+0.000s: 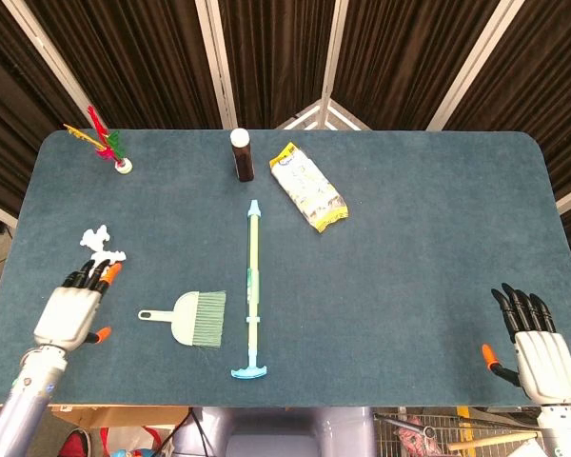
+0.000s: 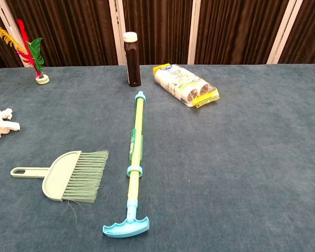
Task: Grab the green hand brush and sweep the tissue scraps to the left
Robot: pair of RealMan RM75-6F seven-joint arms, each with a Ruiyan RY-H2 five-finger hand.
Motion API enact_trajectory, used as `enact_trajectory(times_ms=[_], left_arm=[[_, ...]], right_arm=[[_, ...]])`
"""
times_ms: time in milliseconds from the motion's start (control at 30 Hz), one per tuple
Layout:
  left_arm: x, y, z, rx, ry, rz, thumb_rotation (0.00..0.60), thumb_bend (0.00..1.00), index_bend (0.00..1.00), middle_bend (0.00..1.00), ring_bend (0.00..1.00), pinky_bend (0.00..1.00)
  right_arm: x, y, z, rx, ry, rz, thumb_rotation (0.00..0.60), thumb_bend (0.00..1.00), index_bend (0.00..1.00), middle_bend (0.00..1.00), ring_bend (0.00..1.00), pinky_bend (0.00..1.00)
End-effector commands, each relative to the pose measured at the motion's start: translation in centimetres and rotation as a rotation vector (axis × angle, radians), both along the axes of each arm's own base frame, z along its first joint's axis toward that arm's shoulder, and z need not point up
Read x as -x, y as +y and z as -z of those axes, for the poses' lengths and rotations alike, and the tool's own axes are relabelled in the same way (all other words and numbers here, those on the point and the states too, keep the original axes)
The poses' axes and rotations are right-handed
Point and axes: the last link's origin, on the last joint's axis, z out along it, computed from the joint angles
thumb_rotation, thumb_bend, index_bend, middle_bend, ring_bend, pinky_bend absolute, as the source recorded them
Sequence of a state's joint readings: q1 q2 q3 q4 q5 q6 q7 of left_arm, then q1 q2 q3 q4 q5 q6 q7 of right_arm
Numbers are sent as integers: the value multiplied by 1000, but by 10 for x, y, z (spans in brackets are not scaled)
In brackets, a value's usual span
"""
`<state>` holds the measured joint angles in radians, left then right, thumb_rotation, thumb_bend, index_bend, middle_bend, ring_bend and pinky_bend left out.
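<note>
1. Left hand (image 1: 69, 312) lies low at the near-left part of the table (image 1: 419, 228), palm down, fingers apart and stretched away from the robot, holding nothing. Its fingertips reach close to the tissue scraps (image 1: 98, 245), but whether they touch cannot be told.
2. Right hand (image 1: 538, 347) sits at the near-right corner, just past the table's edge, likewise flat with dark fingers spread and nothing in its grasp.
3. Lying free on the table, just right of the left hand, is the green hand brush (image 1: 187, 317); its handle points toward that hand and its bristles fan out to the right. In the chest view the brush (image 2: 63, 176) rests flat, bristle tips near the long stick.
4. The tissue scraps (image 2: 0, 124) form a crumpled white clump at the left side, well apart from the brush.
5. A yellow-and-blue long-handled tool (image 1: 251, 290) runs down the middle of the table, its T-shaped end nearest the robot.
6. A dark bottle (image 1: 242, 154) with a white cap stands upright at the far side; its contents cannot be made out.
7. Beside it lies a yellow-edged packet (image 1: 308, 187), tilted.
8. A feathered shuttlecock (image 1: 105, 146) stands at the far-left corner.
</note>
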<state>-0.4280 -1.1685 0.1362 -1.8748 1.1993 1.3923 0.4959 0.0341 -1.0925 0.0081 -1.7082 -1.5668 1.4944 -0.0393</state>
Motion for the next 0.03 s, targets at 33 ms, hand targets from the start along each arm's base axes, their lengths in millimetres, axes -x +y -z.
enact_trajectory(times_ms=[33], left_arm=[[25, -37, -40, -169, -71, 89, 600, 6, 0, 0, 0, 66]], right_arm=[[0, 0, 1, -1, 5, 1, 600, 375, 0, 0, 0, 0]])
